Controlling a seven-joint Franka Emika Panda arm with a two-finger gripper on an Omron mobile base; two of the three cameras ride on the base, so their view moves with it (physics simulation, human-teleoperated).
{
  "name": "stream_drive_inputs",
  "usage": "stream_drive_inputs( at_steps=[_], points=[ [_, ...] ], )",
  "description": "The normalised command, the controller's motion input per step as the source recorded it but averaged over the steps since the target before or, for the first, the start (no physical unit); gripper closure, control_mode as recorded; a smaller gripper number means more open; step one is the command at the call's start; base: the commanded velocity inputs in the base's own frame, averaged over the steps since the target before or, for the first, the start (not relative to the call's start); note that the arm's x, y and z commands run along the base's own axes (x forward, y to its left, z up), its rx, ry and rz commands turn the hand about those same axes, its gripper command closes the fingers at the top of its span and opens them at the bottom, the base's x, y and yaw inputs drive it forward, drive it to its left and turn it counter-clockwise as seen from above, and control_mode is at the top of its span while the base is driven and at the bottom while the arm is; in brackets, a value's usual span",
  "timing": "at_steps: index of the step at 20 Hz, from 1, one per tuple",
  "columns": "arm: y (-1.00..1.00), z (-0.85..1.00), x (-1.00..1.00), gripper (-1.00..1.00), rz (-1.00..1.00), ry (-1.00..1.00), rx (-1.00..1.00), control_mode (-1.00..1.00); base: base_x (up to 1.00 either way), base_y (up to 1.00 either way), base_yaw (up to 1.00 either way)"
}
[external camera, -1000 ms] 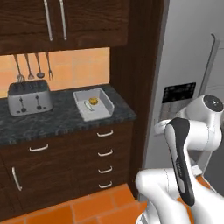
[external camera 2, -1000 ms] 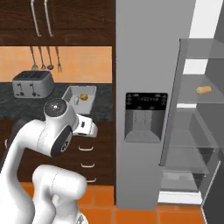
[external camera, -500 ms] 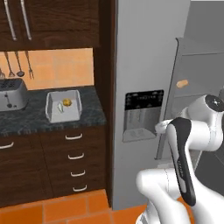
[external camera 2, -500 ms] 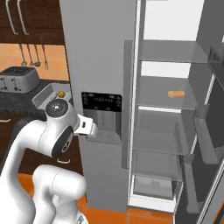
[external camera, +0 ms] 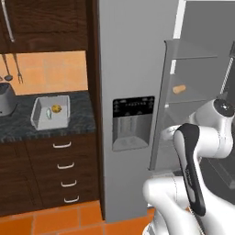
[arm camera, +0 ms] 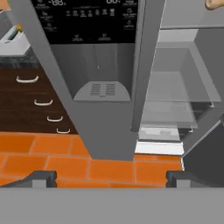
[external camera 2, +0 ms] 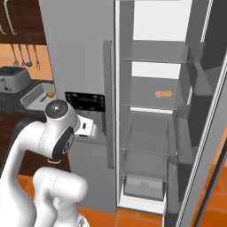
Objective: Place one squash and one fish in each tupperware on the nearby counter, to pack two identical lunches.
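Observation:
One tupperware sits on the black counter left of the fridge, with a yellow-orange squash and a pale fish inside it. The right base view shows the same tupperware and squash. Another squash lies on a shelf inside the open fridge and peeks in at the hand view's top right corner. My gripper is open and holds nothing. It hangs in front of the fridge, pointing down at the dispenser and the floor.
The grey fridge door with its dispenser stands between counter and open compartment. The other fridge door swings out on the right. A silver toaster is on the counter's left. Dark drawers and orange floor tiles lie below.
The whole picture has slid left: the base has driven right, from the counter towards the open fridge. The gripper stays open and empty.

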Motion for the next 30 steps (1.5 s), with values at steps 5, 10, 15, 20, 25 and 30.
stream_drive_inputs(
  at_steps=[5,10,15,20,25,30],
  points=[
    [0.00,0.00,0.00,-1.00,0.00,0.00,0.00,1.00,0.10,-0.75,0.08],
    [0.00,0.00,0.00,-1.00,0.00,0.00,0.00,1.00,0.37,-0.43,0.03],
    [0.00,0.00,0.00,-1.00,0.00,0.00,0.00,1.00,0.58,-0.38,0.03],
    [0.00,0.00,0.00,-1.00,0.00,0.00,0.00,1.00,0.43,-0.48,0.03],
    [0.00,0.00,0.00,-1.00,0.00,0.00,0.00,1.00,0.04,-0.29,0.02],
    [0.00,0.00,0.00,-1.00,0.00,0.00,0.00,1.00,0.21,-0.04,0.00]
  ],
)
